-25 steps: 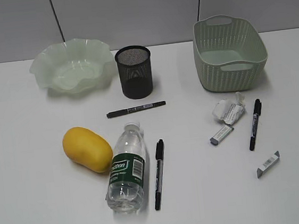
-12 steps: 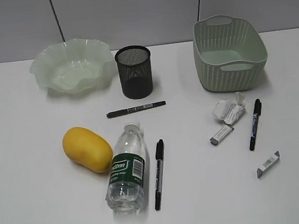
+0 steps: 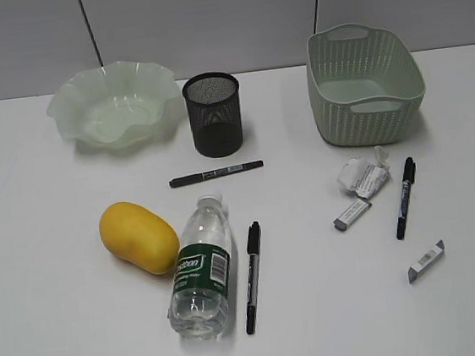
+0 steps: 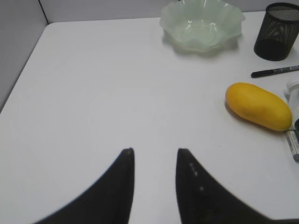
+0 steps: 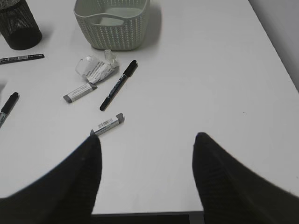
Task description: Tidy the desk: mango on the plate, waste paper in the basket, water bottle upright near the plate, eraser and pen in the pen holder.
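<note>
Open table surrounds the mango (image 3: 138,238) except where the water bottle (image 3: 200,269) lies just beside.

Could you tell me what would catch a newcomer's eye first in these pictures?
Most striking is the yellow-orange mango at front left, lying beside the water bottle, which is on its side. Behind them stand the wavy-rimmed plate and the black pen holder, with the basket at back right and the waste paper just in front of it.

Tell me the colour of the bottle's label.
Dark green with white lettering on the bottle, clearest in the exterior view.
</note>
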